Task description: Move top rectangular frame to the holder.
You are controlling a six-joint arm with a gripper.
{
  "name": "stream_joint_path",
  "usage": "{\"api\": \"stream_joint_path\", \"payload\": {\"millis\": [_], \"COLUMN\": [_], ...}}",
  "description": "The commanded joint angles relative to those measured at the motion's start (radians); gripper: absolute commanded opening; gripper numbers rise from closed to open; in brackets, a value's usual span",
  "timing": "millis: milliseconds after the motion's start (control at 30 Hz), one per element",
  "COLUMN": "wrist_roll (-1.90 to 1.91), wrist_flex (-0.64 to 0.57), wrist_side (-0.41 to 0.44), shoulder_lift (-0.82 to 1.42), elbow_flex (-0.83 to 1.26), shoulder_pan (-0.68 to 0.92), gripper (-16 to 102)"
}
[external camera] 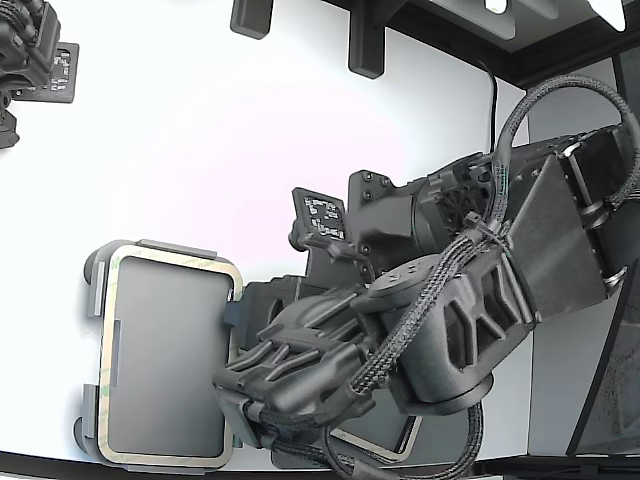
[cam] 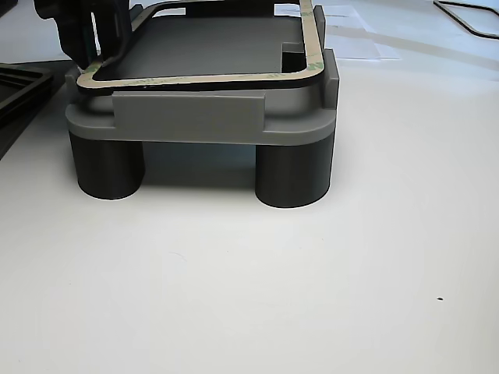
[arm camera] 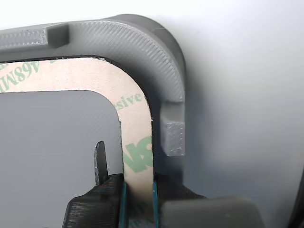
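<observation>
The cream-beige rectangular frame (external camera: 108, 380) with greenish print lies inside the light grey holder (external camera: 95, 290) at the exterior view's left. In the other view the frame (cam: 203, 78) sits tilted on the holder's top (cam: 187, 117), which stands on round dark feet. My gripper (external camera: 235, 385) reaches the frame's side from the exterior view's right. In the wrist view its teal-lined pads (arm camera: 124, 204) stand on both edges of the frame's strip (arm camera: 135, 142) near a rounded corner and appear to touch it. The holder's raised tabs (arm camera: 173, 137) border the frame. My gripper also shows in the other view (cam: 93, 39).
A second arm (external camera: 30, 50) stands still at the exterior view's top left. Another plate with a frame (external camera: 385, 435) lies partly hidden under my arm. Dark fixtures (external camera: 365, 45) stand at the back. A dark tray (cam: 15, 82) sits beside the holder.
</observation>
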Motion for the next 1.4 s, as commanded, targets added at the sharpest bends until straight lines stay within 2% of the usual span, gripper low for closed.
{"api": "stream_joint_path", "payload": {"millis": [0,33,67,100,300,433,600,633,700,867,933,1033,1200,1367], "wrist_roll": [-0.008,-0.011,-0.015,-0.017,-0.041,-0.181,-0.584,-0.672,-0.874,-1.368,-1.532,-1.779,-2.026,-2.086], "wrist_flex": [0.017,0.020,0.023,0.023,0.029,0.029,0.028,-0.005,-0.117,-0.255,-0.293,-0.410,-0.528,-0.626], "wrist_side": [0.006,0.008,0.009,0.012,0.032,0.164,0.347,0.391,0.408,0.316,0.250,0.178,-0.077,-0.132], "shoulder_lift": [0.008,0.008,0.006,0.009,0.017,0.029,0.080,0.126,0.245,0.506,0.604,0.790,1.074,1.282], "elbow_flex": [-0.048,-0.054,-0.058,-0.061,-0.091,-0.193,-0.270,-0.230,-0.114,0.075,0.153,0.353,0.666,0.945], "shoulder_pan": [-0.015,-0.015,-0.015,-0.014,-0.011,-0.003,0.006,0.009,-0.006,-0.115,-0.187,-0.302,-0.560,-0.630], "gripper": [43,102,79,100,100,100,100,100,100,100,100,100,100,100]}}
